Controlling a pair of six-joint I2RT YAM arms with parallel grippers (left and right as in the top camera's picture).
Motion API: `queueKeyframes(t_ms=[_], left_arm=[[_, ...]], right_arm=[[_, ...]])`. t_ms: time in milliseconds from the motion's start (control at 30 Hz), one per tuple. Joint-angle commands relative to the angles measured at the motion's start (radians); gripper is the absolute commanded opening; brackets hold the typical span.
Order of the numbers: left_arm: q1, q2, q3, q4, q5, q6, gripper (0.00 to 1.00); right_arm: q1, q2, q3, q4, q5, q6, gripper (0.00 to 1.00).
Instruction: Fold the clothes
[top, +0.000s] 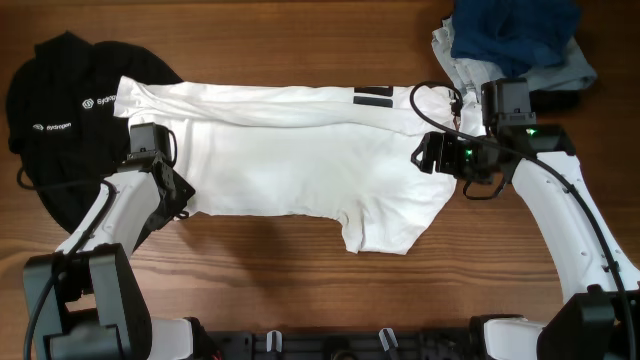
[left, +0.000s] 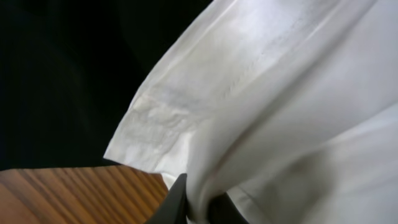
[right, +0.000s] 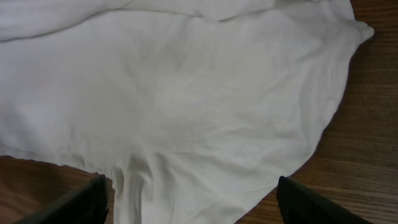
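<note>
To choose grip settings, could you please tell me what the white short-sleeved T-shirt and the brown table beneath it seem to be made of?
The white short-sleeved T-shirt: soft matte fabric, probably cotton knit; it creases and drapes, with a stitched hem. The brown table: wood or wood-look laminate, slightly glossy; grain lines show.

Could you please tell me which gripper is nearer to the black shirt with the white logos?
Left. The left gripper pinches the edge of the white T-shirt beside the black shirt; the right gripper hangs open over its far end.
</note>
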Motion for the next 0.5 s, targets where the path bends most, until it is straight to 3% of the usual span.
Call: queueKeyframes(t_ms=[0,300,467], left_arm=[[0.004,0.01,-0.003,-0.049,-0.059,-0.004,0.04],[0.004,0.004,0.213,-0.362,-0.175,0.017,0.04],[0.004,0.003,0.273,-0.381,-0.175,0.033,0.04]], right_arm=[[0.003,-0.001,-0.01,0.004,0.02,0.011,0.87],[0.003,-0.001,-0.01,-0.034,0.011,-0.016,0.87],[0.004,-0.001,-0.01,-0.135,0.003,-0.042,0.87]])
